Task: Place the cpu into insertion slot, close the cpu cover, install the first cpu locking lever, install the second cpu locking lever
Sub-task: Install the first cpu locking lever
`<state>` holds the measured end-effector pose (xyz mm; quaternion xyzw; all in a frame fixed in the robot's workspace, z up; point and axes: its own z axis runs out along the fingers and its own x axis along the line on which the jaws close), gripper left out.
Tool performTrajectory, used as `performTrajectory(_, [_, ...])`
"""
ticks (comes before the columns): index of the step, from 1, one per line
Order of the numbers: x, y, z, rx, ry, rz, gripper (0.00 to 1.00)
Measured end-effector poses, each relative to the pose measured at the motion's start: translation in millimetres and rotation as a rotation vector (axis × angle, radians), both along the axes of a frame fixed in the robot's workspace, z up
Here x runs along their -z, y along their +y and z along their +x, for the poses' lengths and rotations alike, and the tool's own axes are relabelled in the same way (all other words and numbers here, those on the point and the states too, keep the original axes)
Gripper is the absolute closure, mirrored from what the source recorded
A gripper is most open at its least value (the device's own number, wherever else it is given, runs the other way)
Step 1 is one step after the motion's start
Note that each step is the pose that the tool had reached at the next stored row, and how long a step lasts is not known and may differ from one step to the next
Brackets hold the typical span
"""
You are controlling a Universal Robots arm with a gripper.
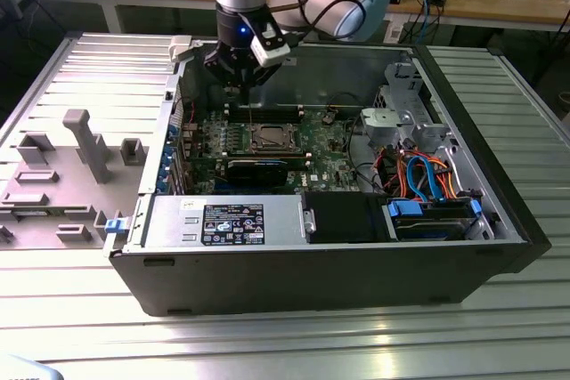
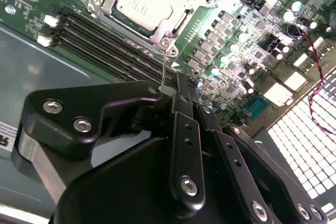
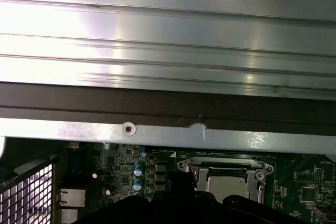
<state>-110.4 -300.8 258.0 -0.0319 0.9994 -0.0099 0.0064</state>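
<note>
The cpu (image 2: 140, 1) lies flat in the insertion slot (image 2: 157, 36) on the green motherboard, silver top up. The cpu cover (image 2: 181, 13) is down over it as a silver frame around its edges. In the first wrist view the cpu (image 3: 226, 183) and cover (image 3: 224, 167) sit just beyond the black fingers. A thin wire locking lever (image 2: 164, 69) rises from the socket corner and ends at my fingertips. My gripper (image 2: 176, 88) is shut, hanging just above the board beside the socket. In the exterior view the gripper (image 1: 239, 84) is inside the case, behind the socket (image 1: 267, 137).
The open computer case (image 1: 499, 220) rests on a ribbed metal table. A labelled power supply (image 1: 232, 222) and a drive bay with blue and orange cables (image 1: 427, 175) fill its front. Memory slots (image 2: 105, 45) run beside the socket. A grey fixture tray (image 1: 62, 166) lies at the exterior view's left.
</note>
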Motion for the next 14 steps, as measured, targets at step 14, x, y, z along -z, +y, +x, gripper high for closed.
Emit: performTrajectory(14, [0.3,0.0,15.4,0.000,0.0028,-0.0003,0.89])
